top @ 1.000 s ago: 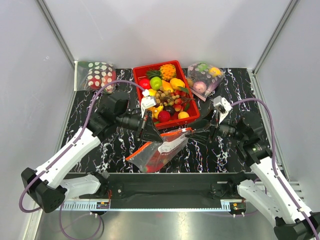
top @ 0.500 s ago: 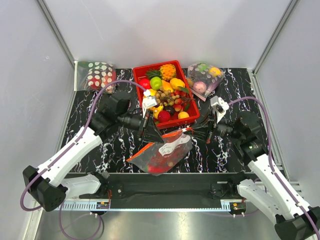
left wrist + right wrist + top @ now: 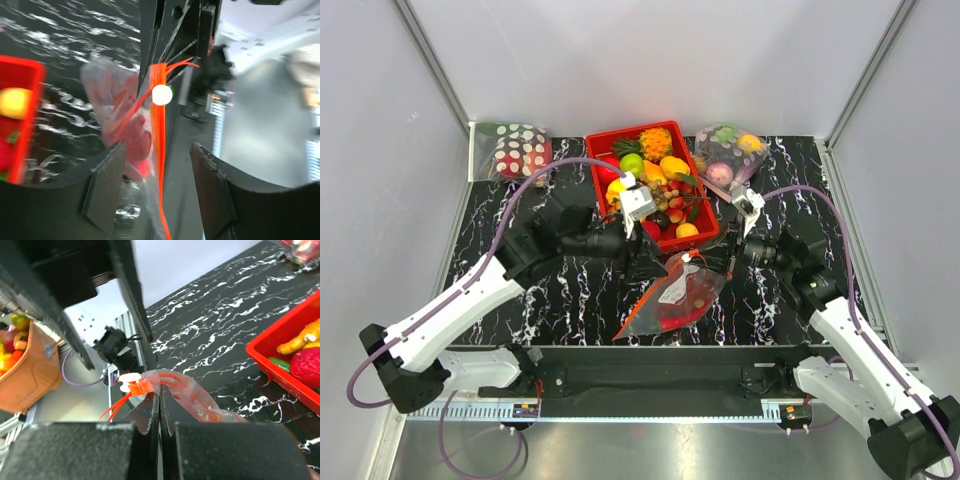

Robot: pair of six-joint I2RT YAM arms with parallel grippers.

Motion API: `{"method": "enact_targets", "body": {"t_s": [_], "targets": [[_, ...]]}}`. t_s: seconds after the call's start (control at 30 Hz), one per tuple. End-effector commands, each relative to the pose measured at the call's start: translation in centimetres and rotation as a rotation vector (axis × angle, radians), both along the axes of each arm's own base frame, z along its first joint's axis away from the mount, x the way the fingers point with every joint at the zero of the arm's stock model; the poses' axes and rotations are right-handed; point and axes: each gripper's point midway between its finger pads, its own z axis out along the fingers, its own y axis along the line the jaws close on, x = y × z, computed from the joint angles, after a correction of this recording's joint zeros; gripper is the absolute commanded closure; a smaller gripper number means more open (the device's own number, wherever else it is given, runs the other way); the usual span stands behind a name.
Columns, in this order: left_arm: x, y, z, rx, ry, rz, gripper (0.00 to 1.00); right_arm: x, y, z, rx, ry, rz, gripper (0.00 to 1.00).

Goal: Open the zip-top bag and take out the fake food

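Left wrist view showed the left claw (image 3: 157,150) apart, the orange zip strip (image 3: 159,170) of the zip-top bag (image 3: 116,102) running lengthwise between its fingers, while the right claw (image 3: 160,402), just opposite, was clamped on that same raised edge.

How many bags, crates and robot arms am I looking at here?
Bags: 3 (clear zip bag, dotted red bag, pastel fruit bag)
Red crate: 1
Robot arms: 2 (left arm, right arm)
Total: 6

Top view bright, even, sharp; left wrist pic blurry, zip-top bag (image 3: 122,125) smeared, bg out of focus.
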Motion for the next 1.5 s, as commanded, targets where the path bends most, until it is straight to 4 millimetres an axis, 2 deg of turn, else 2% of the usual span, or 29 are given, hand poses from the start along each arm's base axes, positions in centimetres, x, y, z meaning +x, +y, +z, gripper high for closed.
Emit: {"method": "enact_targets", "body": {"t_s": [0.0, 0.03, 0.17, 0.3, 0.37, 0.4, 0.67, 0.8, 1.07, 1.23, 1.27, 1.3, 1.4, 1.47], "targets": [[3.7, 0.8, 3.2, -0.001, -0.261, 0.227, 0.41, 1.1, 0.0, 0.9, -0.008, 0.032, -0.061, 1.00], [3.2, 0.3, 3.1, 0.008, -0.280, 0.222, 0.41, 1.5, -0.1, 1.0, -0.015, 0.037, -0.081, 1.00], [3.4, -0.4, 2.5, 0.067, -0.371, 0.236, 0.40, 2.3, -0.2, -0.7, -0.072, 0.123, -0.123, 1.00], [3.6, -1.7, 2.0, 0.111, -0.418, 0.244, 0.40, 2.9, -0.2, -1.4, -0.094, 0.164, -0.144, 1.00], [3.2, -2.4, 2.5, 0.106, -0.443, 0.223, 0.39, 2.9, -0.2, -1.5, -0.096, 0.171, -0.140, 1.00], [3.9, -2.5, 2.3, 0.130, -0.457, 0.257, 0.39, 2.8, -0.1, -1.5, -0.094, 0.171, -0.137, 1.00], [4.4, -4.2, 1.9, 0.165, -0.490, 0.242, 0.39, 1.9, 0.0, -1.3, -0.086, 0.165, -0.091, 1.00], [4.5, -4.7, 1.8, 0.173, -0.495, 0.232, 0.43, 1.3, -0.1, -1.2, -0.083, 0.157, -0.077, 1.00], [4.5, -5.4, 1.0, 0.190, -0.482, 0.206, 0.60, 0.4, -0.3, -0.7, -0.073, 0.135, -0.054, 1.00], [3.8, -6.0, 0.4, 0.180, -0.463, 0.166, 0.70, 0.2, -0.3, -0.7, -0.072, 0.131, -0.048, 1.00], [3.1, -6.3, 0.4, 0.164, -0.452, 0.127, 0.73, 0.3, -0.3, -0.7, -0.072, 0.133, -0.051, 1.00], [3.0, -6.3, 0.2, 0.164, -0.448, 0.118, 0.81, 0.3, -0.4, -0.7, -0.073, 0.128, -0.055, 1.00], [2.5, -6.4, -0.1, 0.165, -0.436, 0.095, 0.95, 0.4, -0.6, -0.8, -0.083, 0.129, -0.077, 1.00], [2.2, -6.2, -0.1, 0.160, -0.432, 0.086, 1.00, 0.6, -0.8, -0.6, -0.086, 0.121, -0.098, 1.00]]}}
